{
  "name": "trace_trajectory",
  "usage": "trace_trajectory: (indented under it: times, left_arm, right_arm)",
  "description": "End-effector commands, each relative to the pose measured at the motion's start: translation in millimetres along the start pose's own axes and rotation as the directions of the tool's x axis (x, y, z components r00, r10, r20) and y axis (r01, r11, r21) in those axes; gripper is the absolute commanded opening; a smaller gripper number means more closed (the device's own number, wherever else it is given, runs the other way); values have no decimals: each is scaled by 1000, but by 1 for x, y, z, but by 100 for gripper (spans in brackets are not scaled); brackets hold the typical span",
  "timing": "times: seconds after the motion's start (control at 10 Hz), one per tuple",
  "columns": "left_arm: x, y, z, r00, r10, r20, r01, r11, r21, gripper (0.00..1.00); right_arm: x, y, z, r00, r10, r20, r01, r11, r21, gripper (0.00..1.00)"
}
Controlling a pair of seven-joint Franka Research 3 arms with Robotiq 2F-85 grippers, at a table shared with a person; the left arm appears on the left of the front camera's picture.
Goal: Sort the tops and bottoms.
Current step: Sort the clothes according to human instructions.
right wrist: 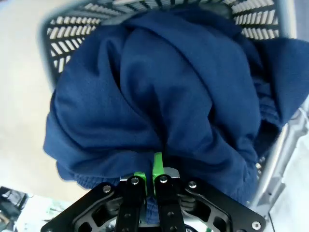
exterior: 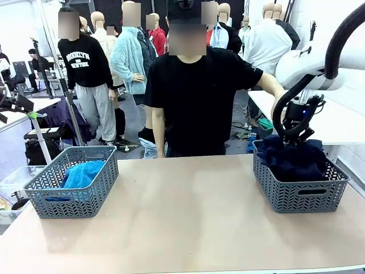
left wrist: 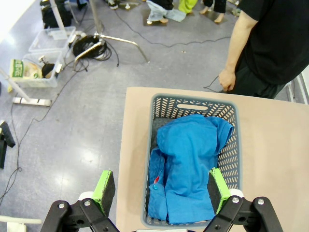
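Right gripper (right wrist: 153,178): pads pressed together, pinching a fold of navy garment (right wrist: 164,87), directly over right basket (exterior: 300,191). Garment bunched, mostly inside basket, one edge draped over rim. Left gripper (left wrist: 161,189): wide apart, holding nothing, hovering above left basket (left wrist: 159,104) with blue top (left wrist: 188,159) lying in it. Table between baskets bare. Judged near the end: one garment per basket, release of navy piece remaining. Person's hand (exterior: 279,103) close behind right arm.
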State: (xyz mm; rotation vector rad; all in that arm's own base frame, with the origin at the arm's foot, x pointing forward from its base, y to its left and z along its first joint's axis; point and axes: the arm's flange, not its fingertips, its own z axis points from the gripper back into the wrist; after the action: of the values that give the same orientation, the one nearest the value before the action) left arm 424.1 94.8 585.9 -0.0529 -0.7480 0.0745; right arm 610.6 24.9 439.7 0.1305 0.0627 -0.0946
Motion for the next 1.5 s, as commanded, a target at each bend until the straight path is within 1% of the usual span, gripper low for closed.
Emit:
trace_trajectory:
  times: [0.0, 0.1, 0.2, 0.4, 0.5, 0.6, 0.9, 1.0, 1.4]
  left_arm:
    - [1, 1, 1, 1000, 1, -9, -1, 1000, 3, 100]
    - [1, 1, 1, 1000, 1, -9, -1, 1000, 3, 100]
    - [1, 1, 1, 1000, 1, -9, -1, 1000, 3, 100]
    - [1, 1, 1, 1000, 1, -9, -1, 1000, 3, 100]
    - [1, 1, 1, 1000, 1, -9, -1, 1000, 3, 100]
    - [1, 1, 1, 1000, 1, -9, -1, 1000, 3, 100]
    - [1, 1, 1, 1000, 1, -9, -1, 1000, 3, 100]
    - [1, 1, 1, 1000, 1, -9, -1, 1000, 3, 100]
    - [1, 1, 1, 1000, 1, -9, -1, 1000, 3, 100]
  right_arm:
    - [1, 4, -22, 1000, -20, -7, 20, 998, -60, 0]
    - [2, 5, -26, 1000, -26, -13, 25, 996, -80, 0]
    - [0, 5, -21, 1000, -23, 5, 24, 996, -82, 0]
    - [-12, 8, 4, 996, -10, 90, 19, 995, -93, 0]
    - [-19, 8, 15, 993, -9, 114, 22, 994, -108, 7]
    - [-21, 10, 21, 991, -11, 131, 28, 992, -123, 26]
    - [-29, 13, 29, 989, 6, 149, 12, 993, -121, 84]
    - [-32, 13, 33, 987, 13, 161, 7, 993, -119, 100]
    - [-41, 16, 50, 980, 23, 196, 2, 992, -126, 100]
